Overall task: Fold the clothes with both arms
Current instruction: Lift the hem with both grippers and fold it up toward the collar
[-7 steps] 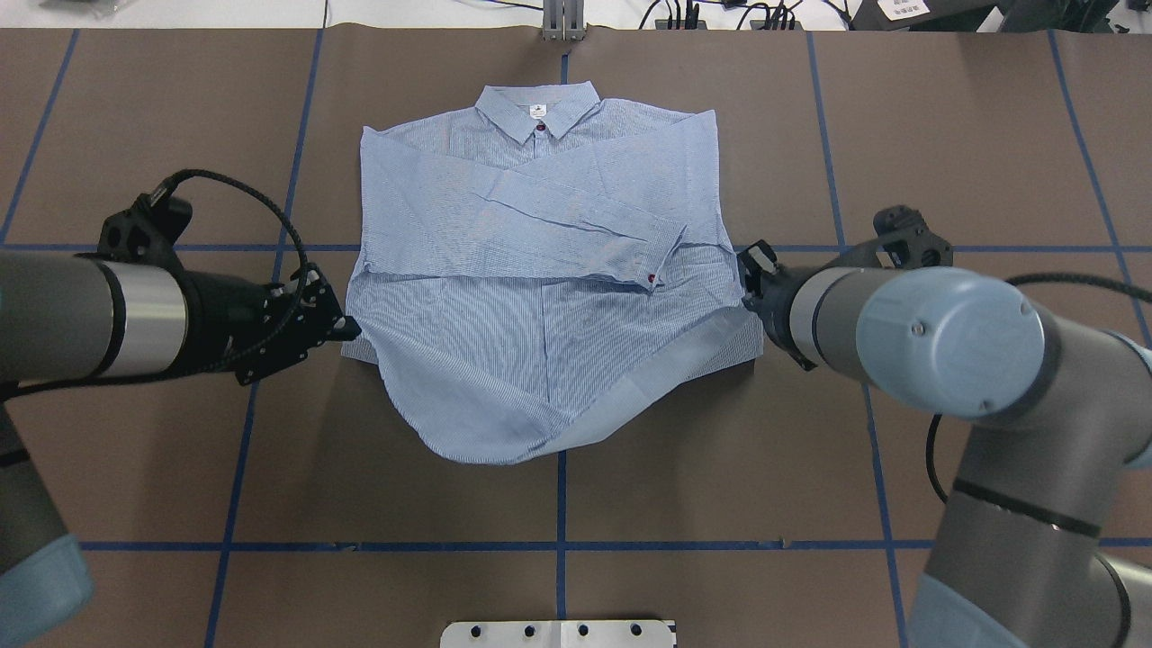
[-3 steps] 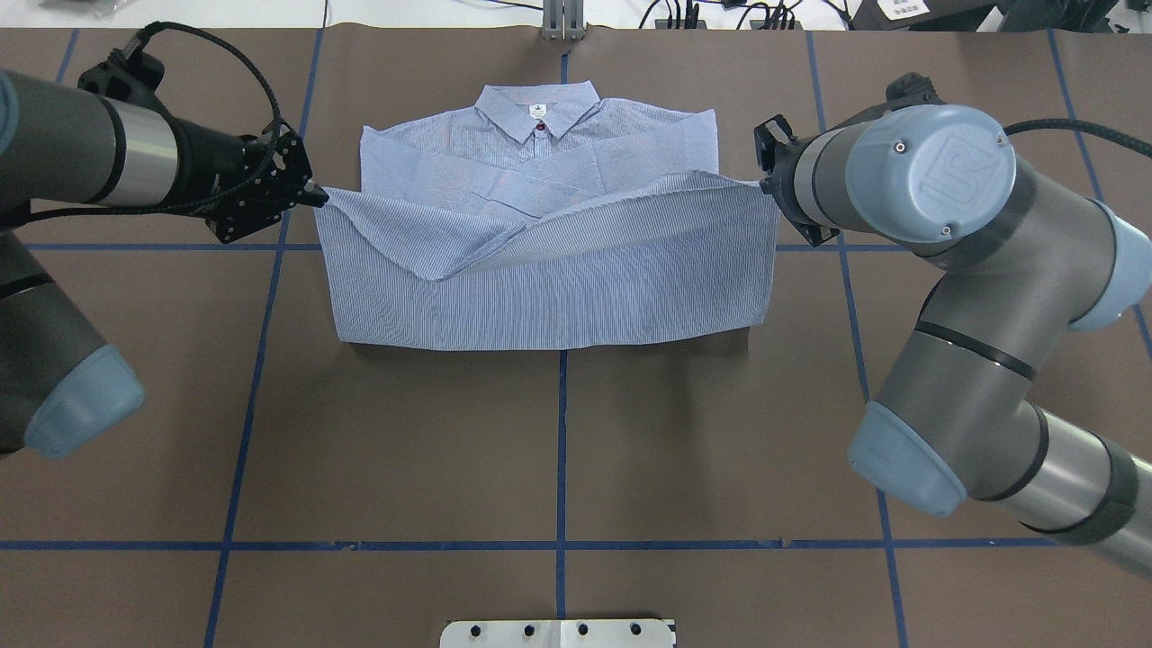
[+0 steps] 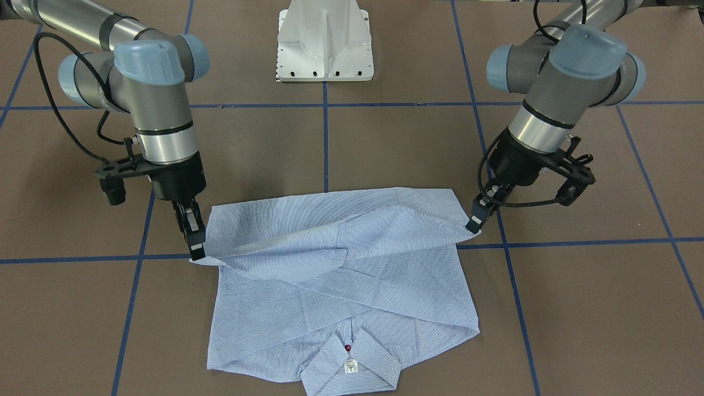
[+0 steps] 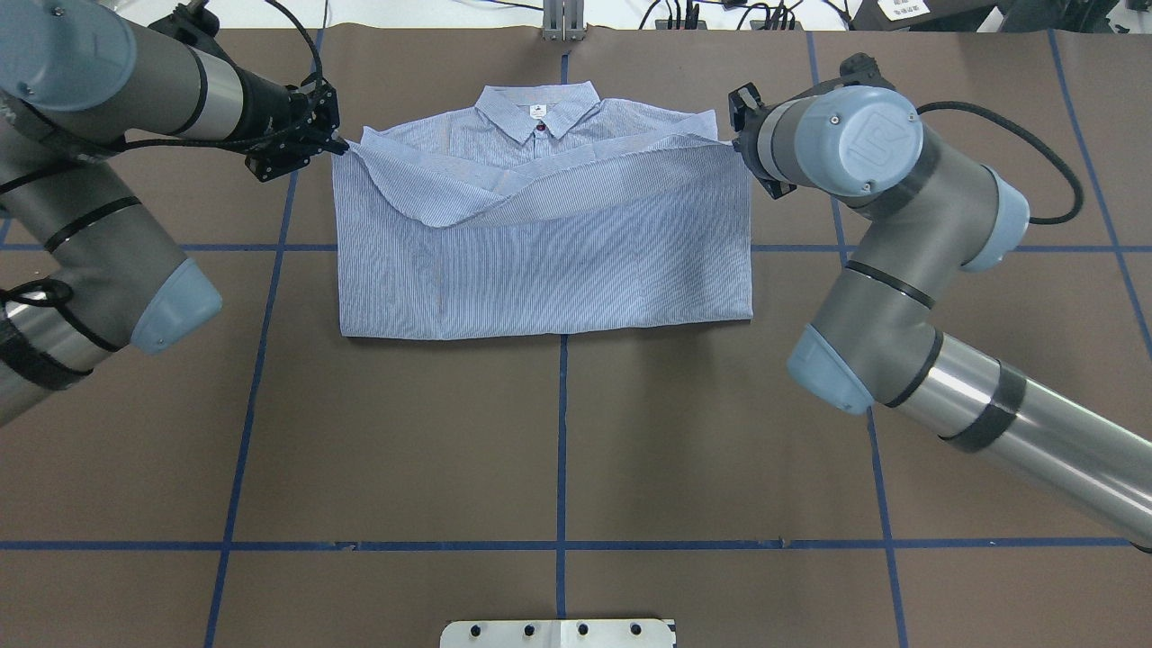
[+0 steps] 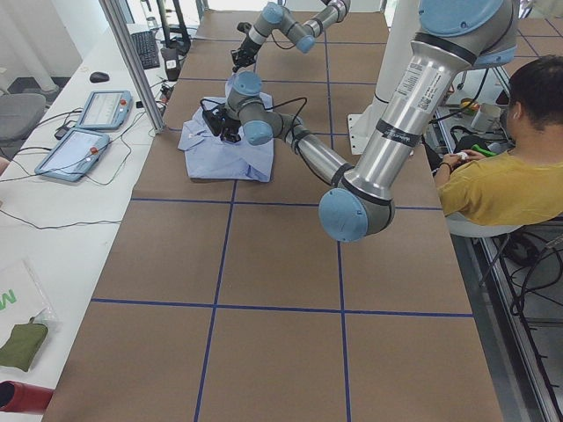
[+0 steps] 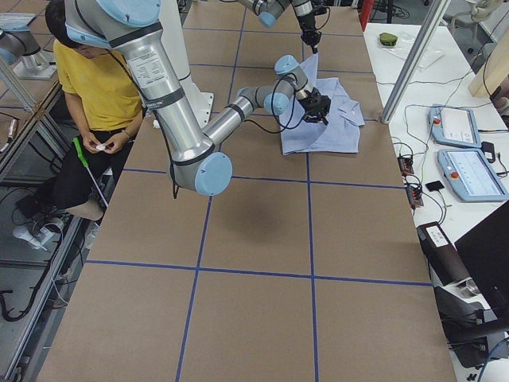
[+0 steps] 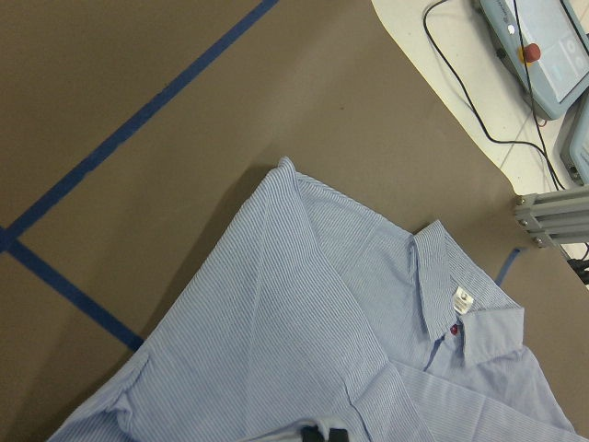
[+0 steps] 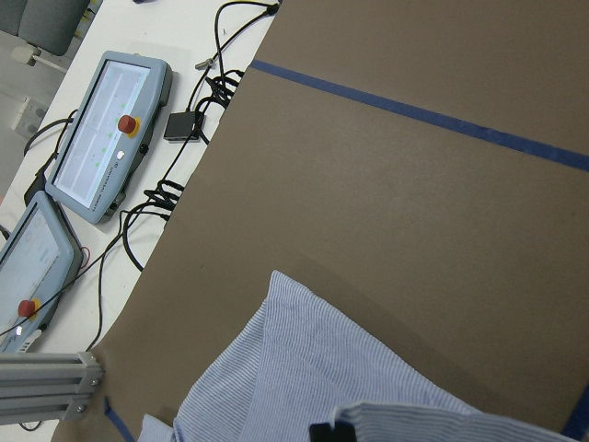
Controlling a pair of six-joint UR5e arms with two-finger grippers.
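Observation:
The light blue striped shirt (image 4: 540,261) lies on the brown table, collar (image 4: 538,110) at the far side. Its lower half is turned up over the crossed sleeves, and the fold line runs along the near edge. My left gripper (image 4: 340,142) is shut on one hem corner by the shoulder. In the front-facing view my left gripper (image 3: 474,223) is on the right. My right gripper (image 3: 197,250) is shut on the other hem corner; from overhead its wrist (image 4: 760,148) hides the fingers. Between them the hem sags a little above the shirt (image 3: 341,286). Both wrist views show the cloth (image 7: 368,322) (image 8: 304,378) just below the fingers.
The white pedestal base (image 3: 324,41) stands at the robot's side of the table. An aluminium post (image 4: 562,22) rises at the far edge behind the collar. Two control tablets (image 8: 106,138) and cables lie beyond that edge. A seated person (image 5: 501,176) is beside the robot.
Both grippers have carried the hem corners from the shirt's middle away toward the collar and slightly inward. The lower half now covers the sleeves and cuff.

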